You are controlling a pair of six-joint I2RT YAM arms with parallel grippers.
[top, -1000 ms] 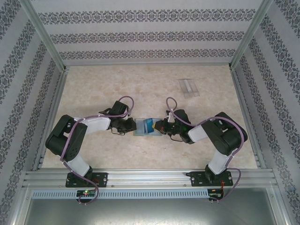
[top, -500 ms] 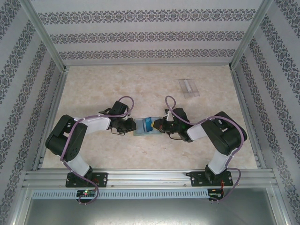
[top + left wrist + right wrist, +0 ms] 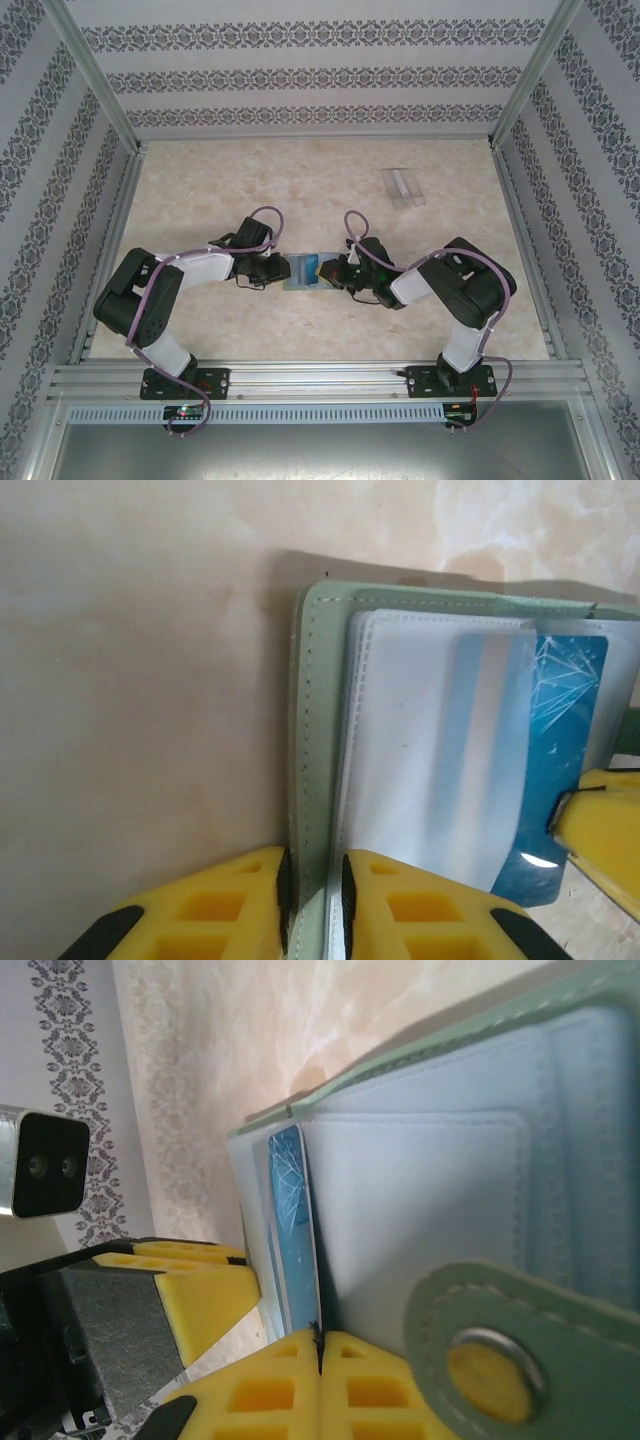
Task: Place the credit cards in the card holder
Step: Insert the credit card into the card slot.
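Marble-look bench (image 3: 200, 190), wallpapered walls (image 3: 300, 80); left gripper (image 3: 315, 900) narrowly pinches soft green bifold card holder (image 3: 310, 730), right gripper (image 3: 320, 1360) clamps blue plastic card (image 3: 290, 1230).

Card holder (image 3: 302, 271) mid-table (image 3: 200, 190) – left gripper (image 3: 315, 880) at its left edge, right gripper (image 3: 320, 1348) opposite, card (image 3: 565, 760) in its sleeve, plastic box (image 3: 402, 187) behind, rightward.

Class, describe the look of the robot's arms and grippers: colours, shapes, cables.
Both arms: black joint housings, white link shells, looping purple cables. The left gripper and right gripper have bright yellow plastic fingers with moulded rectangular pockets and thin black pads.
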